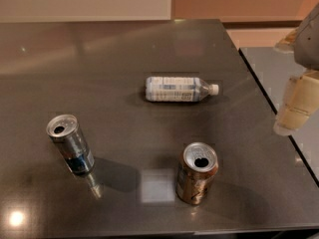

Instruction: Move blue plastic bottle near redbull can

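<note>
- grey counter: blue plastic bottle lay on its side, well apart from upright redbull can at front left.
- gripper hung beyond right edge; fully open.
- risk: round bottle could roll if nudged, or topple the can.

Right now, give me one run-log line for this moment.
bottle: lying on side, apart from cans | redbull can: upright, front left | gripper: right edge, away from bottle
</note>
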Robot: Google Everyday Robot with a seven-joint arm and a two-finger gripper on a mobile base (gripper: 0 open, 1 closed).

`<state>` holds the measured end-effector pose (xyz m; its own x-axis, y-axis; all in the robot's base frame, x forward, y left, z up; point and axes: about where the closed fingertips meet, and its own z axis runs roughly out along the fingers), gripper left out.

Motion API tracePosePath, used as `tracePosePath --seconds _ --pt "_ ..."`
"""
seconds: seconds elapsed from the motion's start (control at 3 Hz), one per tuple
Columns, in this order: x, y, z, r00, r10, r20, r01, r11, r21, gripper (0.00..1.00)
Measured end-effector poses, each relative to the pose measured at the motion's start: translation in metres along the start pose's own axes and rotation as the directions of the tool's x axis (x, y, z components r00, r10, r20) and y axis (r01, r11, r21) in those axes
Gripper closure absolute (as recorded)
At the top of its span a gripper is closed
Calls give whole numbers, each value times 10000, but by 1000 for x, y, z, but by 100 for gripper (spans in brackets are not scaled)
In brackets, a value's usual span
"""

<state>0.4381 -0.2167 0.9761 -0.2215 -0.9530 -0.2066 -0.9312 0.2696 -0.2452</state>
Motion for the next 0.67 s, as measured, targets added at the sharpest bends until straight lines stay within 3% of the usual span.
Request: tracePosePath --seconds 0.33,0.67 --pt "-1 -1 0 10000 -3 17 3 10000 25 0" --pt "-13 -21 6 9994 -222 250 217 9996 197 0"
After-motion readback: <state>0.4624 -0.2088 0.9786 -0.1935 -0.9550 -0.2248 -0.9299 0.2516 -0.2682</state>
